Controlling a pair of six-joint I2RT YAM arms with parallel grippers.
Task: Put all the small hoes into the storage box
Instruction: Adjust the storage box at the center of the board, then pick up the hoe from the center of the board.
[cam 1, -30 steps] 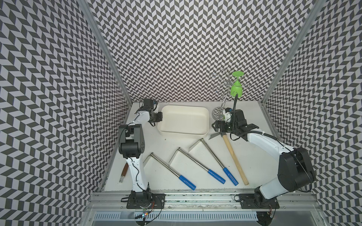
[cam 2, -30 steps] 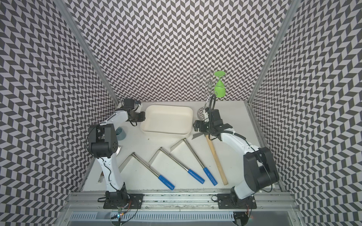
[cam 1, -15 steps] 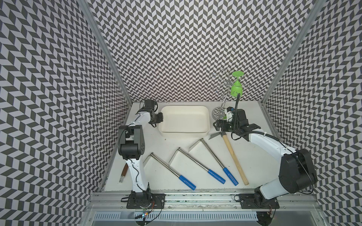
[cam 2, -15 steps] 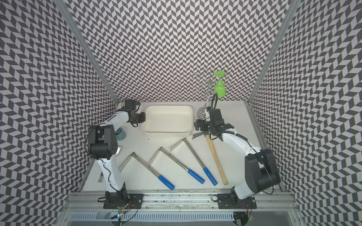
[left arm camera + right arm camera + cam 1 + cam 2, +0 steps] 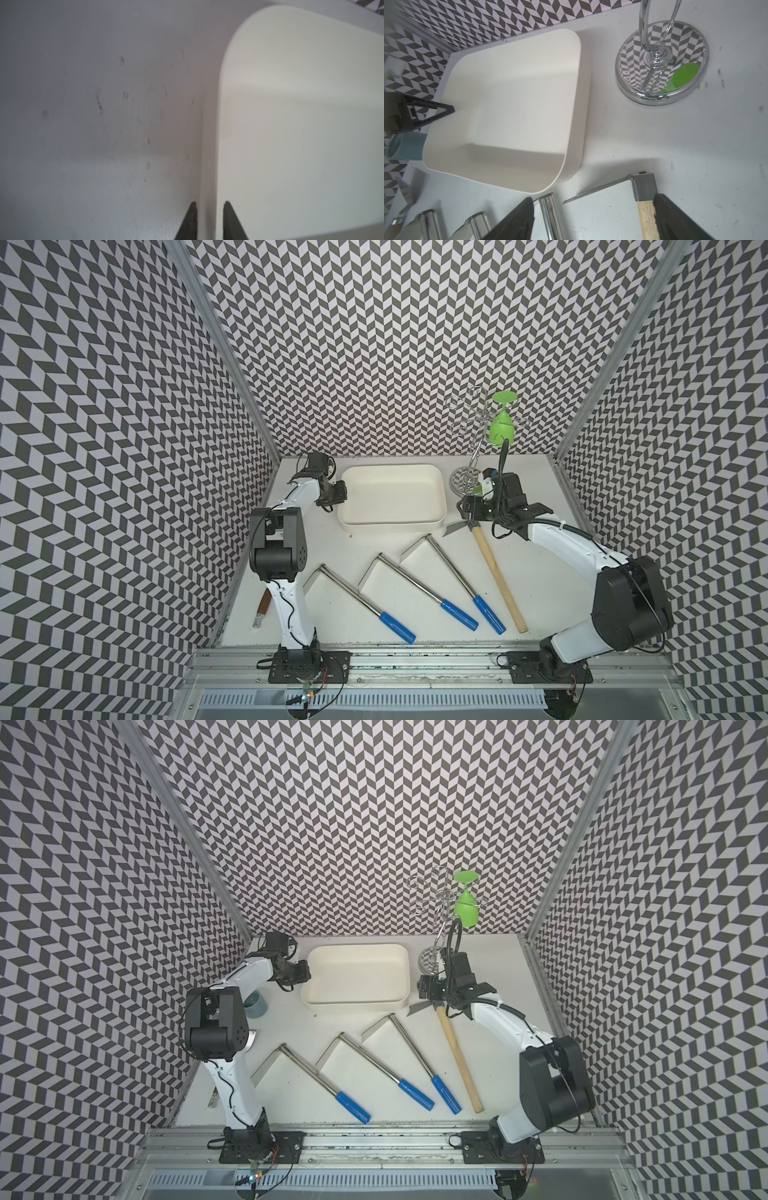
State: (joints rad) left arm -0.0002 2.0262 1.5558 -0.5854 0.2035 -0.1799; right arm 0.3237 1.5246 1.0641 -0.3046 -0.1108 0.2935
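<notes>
Right gripper [image 5: 593,198], jaws spread wide, straddles the head end of the hoe [image 5: 493,568] lying right of the box [image 5: 390,526]. Left gripper [image 5: 209,204], slightly spread, straddles the box's left wall.

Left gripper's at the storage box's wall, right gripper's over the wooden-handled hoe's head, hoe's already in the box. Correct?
No. The wooden-handled hoe lies on the table beside the storage box, not in it; both top views show the box empty. The rest holds: left gripper at the box's wall, right gripper over the hoe's head.
</notes>
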